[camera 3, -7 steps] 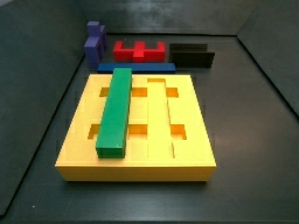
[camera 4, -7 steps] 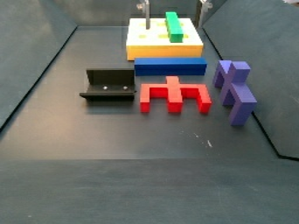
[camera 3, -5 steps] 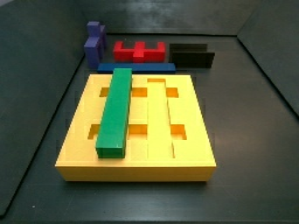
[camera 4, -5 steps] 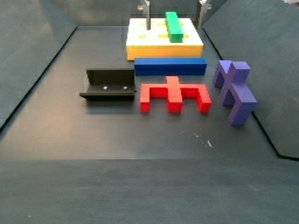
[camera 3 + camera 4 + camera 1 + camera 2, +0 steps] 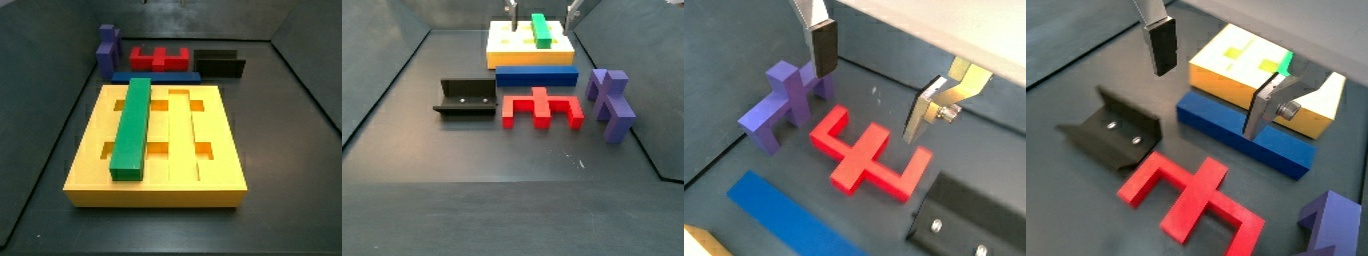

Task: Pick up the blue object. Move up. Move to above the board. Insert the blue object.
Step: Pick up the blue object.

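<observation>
Fingers (image 5: 1161, 45) are wide apart and empty, now drifting high over the red piece (image 5: 1193, 198); the blue object (image 5: 1244, 140) lies untouched at the board's (image 5: 531, 55) six o'clock.

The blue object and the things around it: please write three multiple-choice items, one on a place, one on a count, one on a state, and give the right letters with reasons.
1. Where does the blue object lie?
A. on the floor against the board
B. in a groove of the board
C. on top of the red piece

2. How many bars lie on the board?
A. none
B. one
C. two

3. In what state is the hand?
A. shut on the blue object
B. shut on the red piece
C. open, holding nothing

Answers:
1 A: both side views show the bar on the floor along the board's edge.
2 B: only the green bar lies there.
3 C: both wrist views show the fingers wide apart above the pieces, nothing between them.
</observation>
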Robot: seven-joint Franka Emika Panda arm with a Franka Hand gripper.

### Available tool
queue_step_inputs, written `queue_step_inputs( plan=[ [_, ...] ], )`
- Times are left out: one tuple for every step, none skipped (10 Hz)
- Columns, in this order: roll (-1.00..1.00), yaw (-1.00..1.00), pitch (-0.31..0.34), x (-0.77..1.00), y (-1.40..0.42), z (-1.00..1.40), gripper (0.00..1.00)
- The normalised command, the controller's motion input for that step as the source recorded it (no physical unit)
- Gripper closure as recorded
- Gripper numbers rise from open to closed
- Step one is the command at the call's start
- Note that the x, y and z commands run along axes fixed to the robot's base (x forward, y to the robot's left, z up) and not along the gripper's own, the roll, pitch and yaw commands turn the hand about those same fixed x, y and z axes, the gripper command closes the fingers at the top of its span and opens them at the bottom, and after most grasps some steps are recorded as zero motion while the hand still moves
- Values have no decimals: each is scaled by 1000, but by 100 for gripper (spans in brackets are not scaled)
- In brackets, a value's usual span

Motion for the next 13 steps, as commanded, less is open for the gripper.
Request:
queue_step_inputs(
  plan=[
    [33,-637,-70,0,-651,-486,0],
    [31,-660,-26,0,-623,-449,0],
    [7,-720,0,0,-537,-386,0],
    [-44,-894,-60,0,-209,-306,0],
    [-103,-937,-67,0,-94,-266,0],
    [-111,-963,-66,0,-49,-271,0],
    [-111,-963,-61,0,-51,-269,0],
    [-107,-920,-44,0,-109,-263,0],
    [-104,-926,-44,0,-103,-257,0],
    [-121,-914,-53,0,-94,-280,0],
    [-126,-914,-56,-3,-86,-286,0],
    [-94,-929,-9,0,-114,-211,0],
    [-100,-923,0,0,-111,-220,0]
  ],
)
